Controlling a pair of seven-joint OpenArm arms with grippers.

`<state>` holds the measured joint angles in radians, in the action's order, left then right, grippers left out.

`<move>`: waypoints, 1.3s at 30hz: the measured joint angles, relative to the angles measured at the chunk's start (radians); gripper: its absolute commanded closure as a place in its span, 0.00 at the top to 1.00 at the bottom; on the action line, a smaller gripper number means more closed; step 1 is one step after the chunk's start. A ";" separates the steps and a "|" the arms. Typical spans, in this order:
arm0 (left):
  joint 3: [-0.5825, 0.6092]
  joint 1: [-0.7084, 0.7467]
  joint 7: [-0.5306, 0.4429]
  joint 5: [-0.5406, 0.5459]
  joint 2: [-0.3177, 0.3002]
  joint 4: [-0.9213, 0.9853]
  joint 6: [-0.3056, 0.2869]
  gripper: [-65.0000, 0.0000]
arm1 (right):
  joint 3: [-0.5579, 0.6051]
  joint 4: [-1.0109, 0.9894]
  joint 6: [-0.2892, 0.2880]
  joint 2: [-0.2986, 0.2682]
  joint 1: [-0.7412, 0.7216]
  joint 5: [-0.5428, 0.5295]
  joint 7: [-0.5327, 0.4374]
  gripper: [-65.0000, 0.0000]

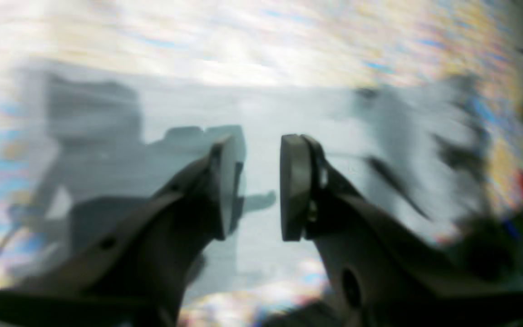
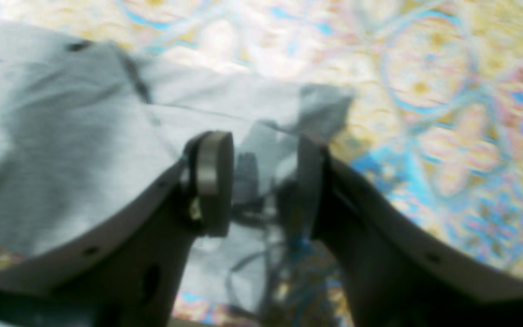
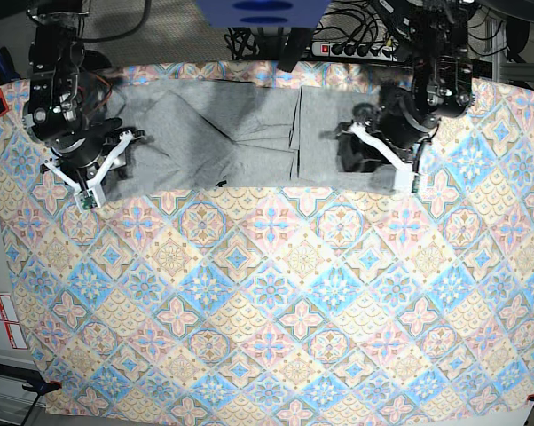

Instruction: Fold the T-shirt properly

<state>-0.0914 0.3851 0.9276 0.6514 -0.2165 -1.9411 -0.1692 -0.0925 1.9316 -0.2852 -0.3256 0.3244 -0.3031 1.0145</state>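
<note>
While T-shirt lies folded across tablecloth far edge, left gripper parted, empty; right gripper parted, empty, over sleeve end.

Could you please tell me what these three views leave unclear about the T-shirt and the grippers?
- T-shirt lettering: not seen in any view.
- Left wrist view: motion blur smears the cloth beyond the left gripper.
- Base view: the right gripper hides the shirt end beneath.
- Right wrist view: soft focus.
</note>
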 measured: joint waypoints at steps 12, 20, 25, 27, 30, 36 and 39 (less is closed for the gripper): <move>-0.166 0.008 0.001 0.002 -0.036 0.019 -0.009 0.26 | -0.053 -0.206 0.000 0.007 -0.030 -0.074 0.071 0.48; -0.166 0.008 -0.003 0.001 -0.031 0.060 -0.011 0.26 | -0.051 -0.410 -0.003 -0.015 -0.106 -0.347 0.053 0.48; -0.165 0.011 -0.001 0.001 -0.030 0.060 -0.012 0.26 | -0.056 -0.446 0.002 -0.018 -0.097 -0.338 0.067 0.48; -0.166 0.011 -0.002 0.000 -0.031 0.060 -0.011 0.26 | -0.053 -0.445 0.001 -0.014 -0.108 -0.352 0.055 0.48; -0.165 0.011 -0.002 0.001 -0.030 0.060 -0.012 0.26 | -0.053 -0.452 0.000 -0.013 -0.108 -0.353 0.054 0.48; -0.166 0.009 -0.001 0.000 -0.030 0.060 -0.011 0.26 | -0.057 -0.548 -0.008 -0.023 -0.111 -0.367 0.048 0.48; -0.165 0.009 -0.001 0.001 -0.030 0.060 -0.011 0.26 | -0.059 -0.573 -0.012 -0.026 -0.114 -0.387 0.040 0.48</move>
<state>-0.2565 0.3939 0.9268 0.6521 -0.2466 -1.8809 -0.1806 -0.1516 1.3582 -0.2974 -0.3519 0.2104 -0.6903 1.0542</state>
